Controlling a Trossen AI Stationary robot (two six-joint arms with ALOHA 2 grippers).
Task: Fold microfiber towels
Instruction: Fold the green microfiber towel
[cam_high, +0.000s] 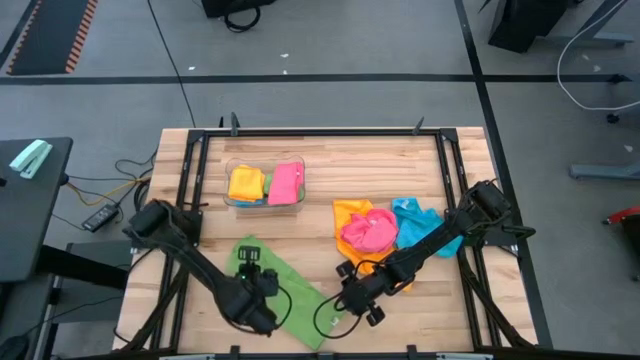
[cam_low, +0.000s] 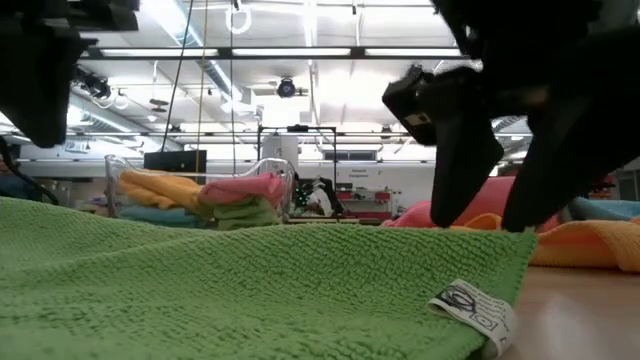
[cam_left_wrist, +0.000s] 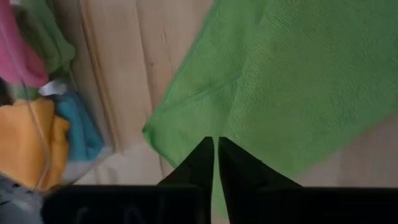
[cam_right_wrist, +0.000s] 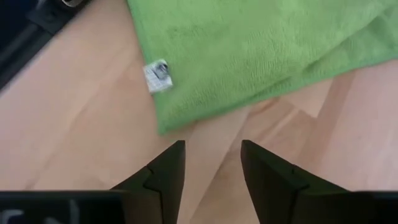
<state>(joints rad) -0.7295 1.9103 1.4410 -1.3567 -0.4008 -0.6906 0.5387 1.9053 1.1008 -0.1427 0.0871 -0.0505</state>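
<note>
High view: the green towel lies flat on the table, running toward its near edge. The left pincer rests over the green towel's left part, fingers clenched together over the cloth near one border; whether cloth is pinched cannot be told. Just off the towel's right corner, the right pincer stands released over bare wood, its fingers parted, beside the white label. Behind the green towel, a clear bin holds folded yellow and pink cloths. Right of it, a heap of orange, pink and blue towels is partly hidden by the right arm.
</note>
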